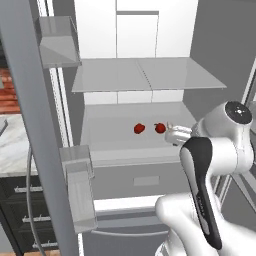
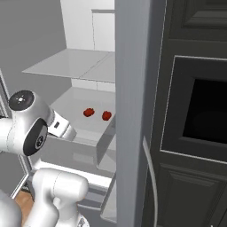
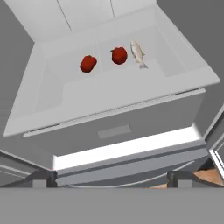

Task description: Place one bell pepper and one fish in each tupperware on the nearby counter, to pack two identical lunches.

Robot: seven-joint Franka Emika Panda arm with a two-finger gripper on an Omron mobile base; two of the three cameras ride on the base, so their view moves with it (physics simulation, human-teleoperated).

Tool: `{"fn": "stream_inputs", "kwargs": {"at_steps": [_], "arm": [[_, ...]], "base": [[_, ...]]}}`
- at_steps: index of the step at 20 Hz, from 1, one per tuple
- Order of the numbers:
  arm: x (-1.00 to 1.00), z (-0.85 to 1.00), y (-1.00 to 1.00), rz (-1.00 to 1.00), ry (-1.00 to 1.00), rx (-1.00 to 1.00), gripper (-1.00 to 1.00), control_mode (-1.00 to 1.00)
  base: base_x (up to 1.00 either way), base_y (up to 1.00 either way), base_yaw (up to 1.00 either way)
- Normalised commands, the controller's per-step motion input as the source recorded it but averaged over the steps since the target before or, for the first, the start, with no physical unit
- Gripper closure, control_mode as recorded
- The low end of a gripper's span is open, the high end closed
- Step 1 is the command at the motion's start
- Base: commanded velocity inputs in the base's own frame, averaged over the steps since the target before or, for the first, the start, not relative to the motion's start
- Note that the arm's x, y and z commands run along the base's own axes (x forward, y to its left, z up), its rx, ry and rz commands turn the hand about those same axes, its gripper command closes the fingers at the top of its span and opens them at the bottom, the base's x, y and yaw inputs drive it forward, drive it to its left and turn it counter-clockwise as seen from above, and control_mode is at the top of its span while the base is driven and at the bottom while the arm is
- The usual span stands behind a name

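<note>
Setting: an open grey fridge with pale shelves; the white arm reaches toward its middle shelf.
Gripper: the two-finger gripper (image 3: pixel 112 179) has its two dark tips standing far apart at the bottom of the hand view, jaws fully spread with nothing between them; it hangs in front of and above the shelf, clear of the food.
Left pepper: a small red bell pepper (image 3: pixel 88 63) sits on the flat pale grey fridge shelf (image 3: pixel 131 94), toward the left half of it; it also shows in the left base view (image 1: pixel 139 128) and the right base view (image 2: pixel 88 112).
Right pepper: a second red bell pepper (image 3: pixel 119 55) lies near the first, apart from it, closer to the shelf's middle (image 1: pixel 160 128) (image 2: pixel 106 115).
Fish: a small silvery, pale fish (image 3: pixel 138 54) lies just beside the right pepper, on its far side from the left pepper; whether they touch I cannot tell.
Upper shelf: a second light grey shelf (image 1: pixel 150 75) spans the fridge above the food.
Drawer: a grey drawer front (image 3: pixel 118 131) sits directly under the food shelf.
Door bins: clear bins (image 1: pixel 77 172) hang on the open left door.
Counter: a strip of white marble worktop with grey veins (image 1: pixel 12 145) on black cabinets shows past the left door, well apart from the food.
Oven: a dark built-in oven (image 2: pixel 199 111) stands to the fridge's right.
</note>
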Motion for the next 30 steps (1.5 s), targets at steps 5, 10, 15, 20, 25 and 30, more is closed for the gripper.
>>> {"fn": "stream_inputs", "kwargs": {"at_steps": [5,10,15,20,25,30], "arm": [[0.6,-0.18,0.31,0.04,-0.06,0.0,-1.0,-1.0],[0.59,-0.27,0.02,0.0,-0.02,0.0,-1.0,-1.0],[0.62,-0.45,0.23,0.0,0.0,0.0,-1.0,-1.0],[0.67,-0.2,0.13,0.0,0.0,0.0,-1.0,-1.0],[0.74,-0.04,0.0,0.0,0.02,0.0,-1.0,-1.0],[0.79,-0.07,0.0,0.0,0.03,0.0,-1.0,-1.0]], "base": [[0.0,0.0,0.0],[0.0,0.0,0.0],[0.0,0.0,0.0],[0.0,0.0,0.0],[0.0,0.0,0.0],[0.0,0.0,0.0]]}}
